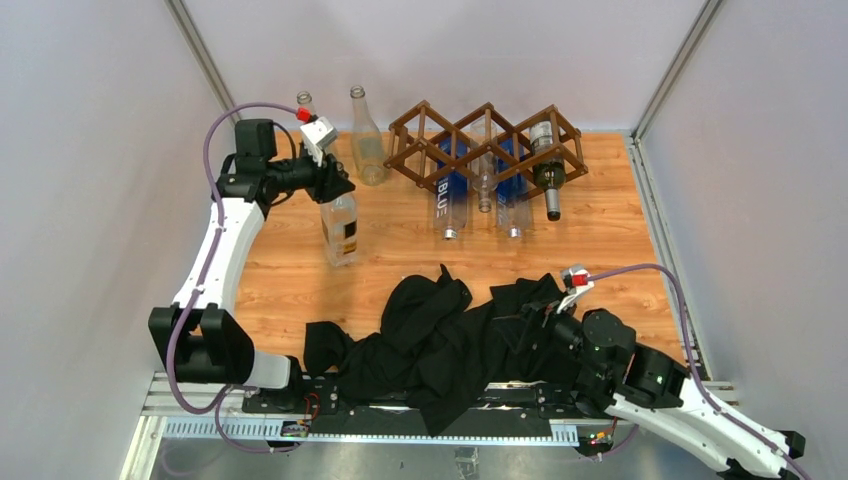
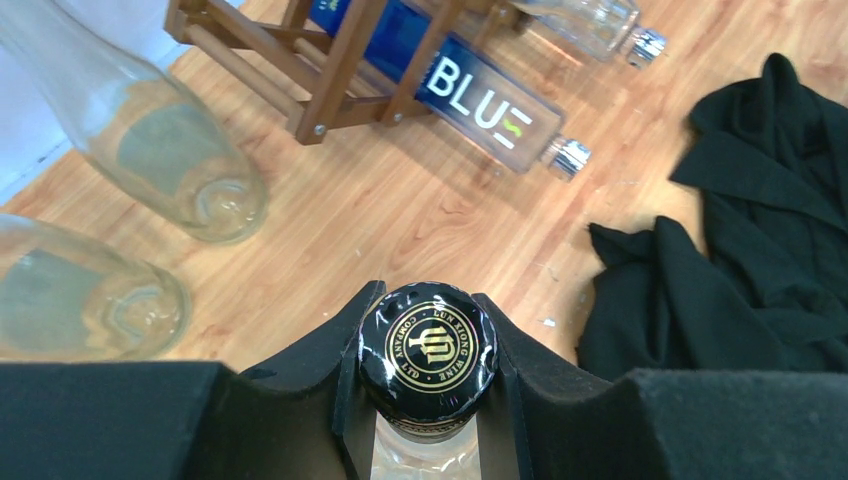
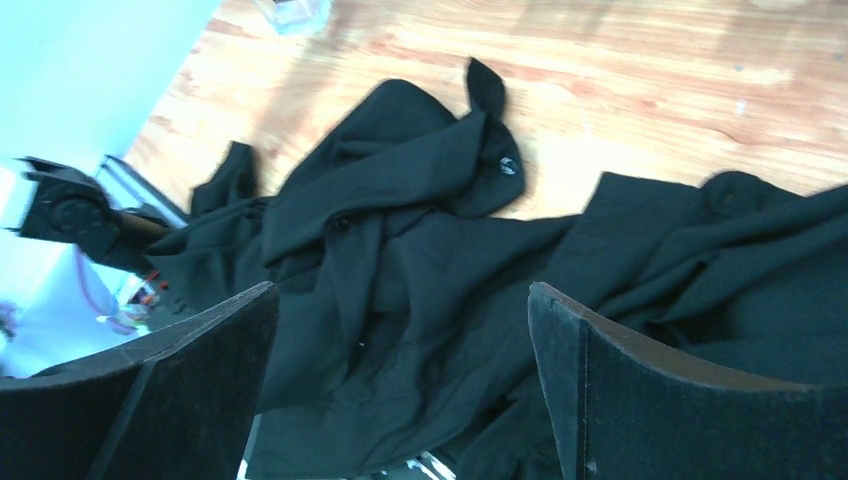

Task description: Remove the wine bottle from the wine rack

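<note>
The dark brown wine rack (image 1: pixel 487 140) stands at the back of the table, also seen in the left wrist view (image 2: pixel 330 75). My left gripper (image 1: pixel 333 183) is shut on the neck of a clear wine bottle (image 1: pixel 341 228), which is upright left of the rack and clear of it. Its black gold-printed cap (image 2: pixel 430 345) sits between my fingers in the left wrist view. Two blue-labelled bottles (image 1: pixel 447 190), a clear bottle and a dark bottle (image 1: pixel 548 172) lie in the rack. My right gripper (image 1: pixel 548 312) hangs open over a black cloth (image 3: pixel 420 250), holding nothing.
Two empty clear glass bottles (image 1: pixel 367 150) (image 1: pixel 305 103) stand at the back left beside my left arm. The crumpled black cloth (image 1: pixel 440 340) covers the near middle of the table. Grey walls close in both sides and the back.
</note>
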You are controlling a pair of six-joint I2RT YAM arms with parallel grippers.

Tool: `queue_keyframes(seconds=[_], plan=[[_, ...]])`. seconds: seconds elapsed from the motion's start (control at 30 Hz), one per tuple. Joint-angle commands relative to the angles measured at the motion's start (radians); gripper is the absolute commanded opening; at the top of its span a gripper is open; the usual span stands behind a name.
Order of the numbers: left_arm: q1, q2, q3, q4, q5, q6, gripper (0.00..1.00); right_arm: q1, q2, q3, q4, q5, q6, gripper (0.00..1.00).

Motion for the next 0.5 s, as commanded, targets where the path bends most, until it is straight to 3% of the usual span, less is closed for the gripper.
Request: queue_keyframes(seconds=[0.0, 0.2, 0.33, 0.43, 0.47], plan=[[0.039, 0.024, 0.016, 0.178, -0.002, 0.036, 0.0, 0.001, 0.099, 0.064, -0.096, 0.126, -0.003, 0.98], [0.065, 0.103, 0.026, 0.264, -0.02, 0.024, 0.0, -0.001, 0.509, 0.295, -0.165, 0.216, -0.039, 0.99], [0.086, 0.149, 0.037, 0.325, -0.018, 0.002, 0.0, -0.007, 0.667, 0.469, -0.188, 0.305, -0.072, 0.99], [0.105, 0.175, 0.029, 0.404, -0.017, -0.027, 0.0, -0.079, 0.747, 0.56, -0.121, 0.242, -0.146, 1.0], [0.113, 0.186, 0.025, 0.429, -0.015, -0.039, 0.0, -0.155, 0.785, 0.596, -0.118, 0.195, -0.148, 1.0]])
